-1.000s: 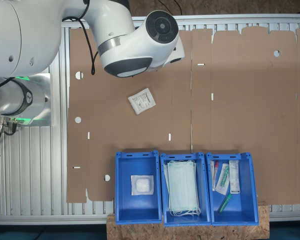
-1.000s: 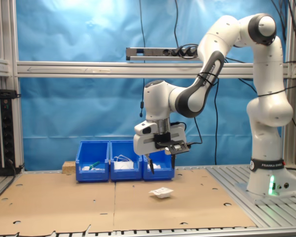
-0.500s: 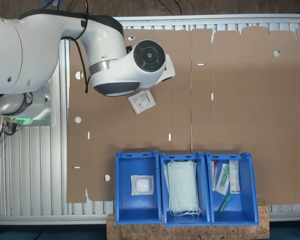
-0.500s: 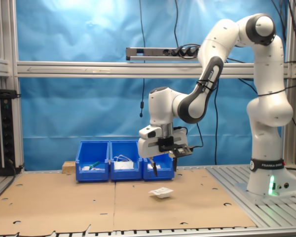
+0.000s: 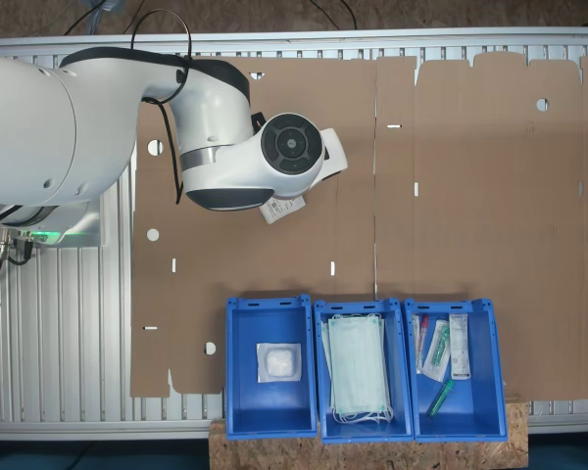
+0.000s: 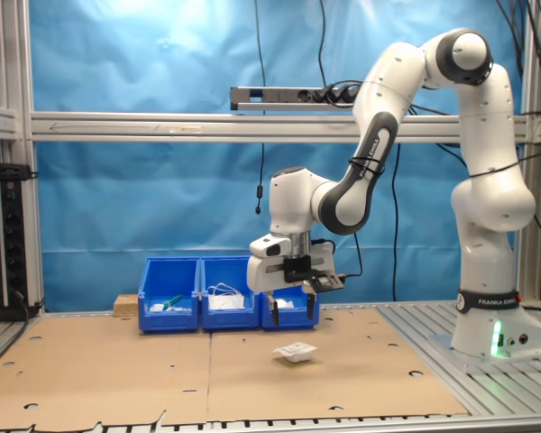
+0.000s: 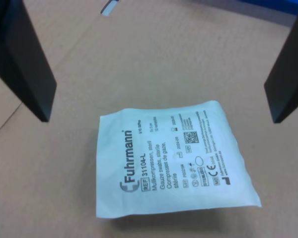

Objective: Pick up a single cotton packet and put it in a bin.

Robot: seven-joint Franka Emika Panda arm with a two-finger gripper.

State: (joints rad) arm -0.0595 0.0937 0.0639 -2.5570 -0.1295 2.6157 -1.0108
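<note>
Flat square white cotton packet (image 7: 171,161), slightly crinkled, dark print across its face, one corner lifted a little, lying on brown cardboard (image 7: 154,59). Directly above it, gripper (image 6: 290,308) with jaws spread wide, black fingers (image 7: 27,64) well apart at either side, touching nothing. Farther along the cardboard, blue bin (image 5: 269,367) holding one small white square packet.

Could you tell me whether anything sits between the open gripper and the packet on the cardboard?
Nothing visible does. In the wrist view the packet lies flat on bare cardboard, with the gripper open above it and its fingers apart, not touching it.
</note>
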